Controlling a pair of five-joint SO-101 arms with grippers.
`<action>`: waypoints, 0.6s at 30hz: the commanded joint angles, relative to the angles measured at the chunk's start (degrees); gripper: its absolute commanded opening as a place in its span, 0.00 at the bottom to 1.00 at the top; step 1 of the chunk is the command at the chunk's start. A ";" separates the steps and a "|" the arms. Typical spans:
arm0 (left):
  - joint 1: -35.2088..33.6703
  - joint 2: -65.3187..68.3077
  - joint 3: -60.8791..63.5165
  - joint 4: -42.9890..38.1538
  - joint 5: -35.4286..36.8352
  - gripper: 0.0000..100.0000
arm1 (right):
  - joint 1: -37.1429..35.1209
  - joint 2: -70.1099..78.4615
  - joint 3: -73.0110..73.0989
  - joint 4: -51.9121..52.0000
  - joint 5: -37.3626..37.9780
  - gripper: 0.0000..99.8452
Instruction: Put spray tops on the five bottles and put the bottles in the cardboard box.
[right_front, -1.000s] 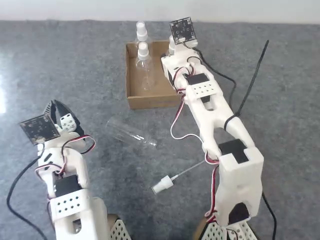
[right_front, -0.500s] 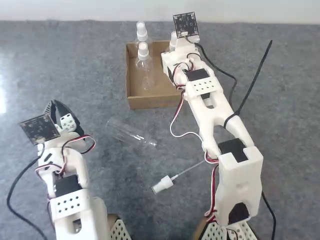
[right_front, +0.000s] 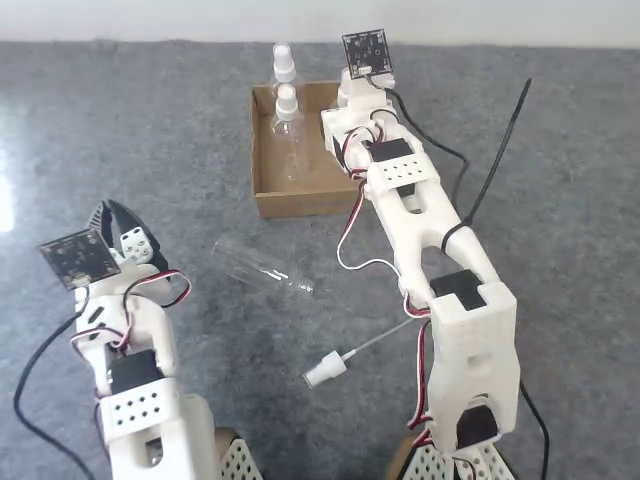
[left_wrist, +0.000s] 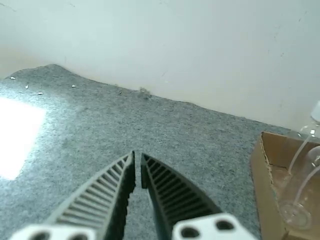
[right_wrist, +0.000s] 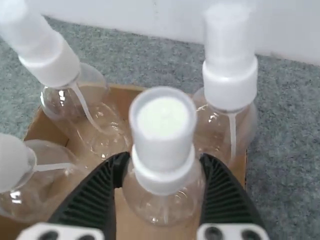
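My right arm had pushed a little farther over the cardboard box (right_front: 300, 204) since a second before. My left arm, the bare bottle (right_front: 255, 265) and the loose spray top (right_front: 325, 372) had not shifted.

My right gripper (right_wrist: 163, 157) was down inside the box towards its far right corner. Its two black fingers (right_wrist: 112, 182) were pressed against either side of a capped bottle (right_wrist: 162, 120), just under the white collar, and the bottle stood upright between them. Three other capped bottles stood in the box close around it. One (right_wrist: 230, 85) was to the far right, one (right_wrist: 55, 65) to the far left and one (right_wrist: 15, 165) in the near left.

My left gripper (left_wrist: 138, 159) hung above the grey mat (right_front: 180, 130) at the near left, well apart from the box. Its toothed jaws were drawn almost together, with only a thin slit between the tips and nothing held in them.

The bare bottle lay on its side on the mat between my two arms, just on the near side of the box, with no top on it. The spray top lay nearer still, beside my right arm's base, with its thin tube pointing away to the right.
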 joint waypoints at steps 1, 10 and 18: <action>0.18 -0.88 -0.75 -1.49 -0.70 0.01 | -0.22 -0.92 -3.60 0.13 -0.18 0.02; 0.18 -0.88 -0.75 -1.49 -0.70 0.01 | -0.13 -0.92 -3.52 0.22 -0.09 0.02; 0.18 -0.79 -0.75 -1.49 -0.79 0.01 | -0.40 -0.92 -3.69 2.51 -0.09 0.11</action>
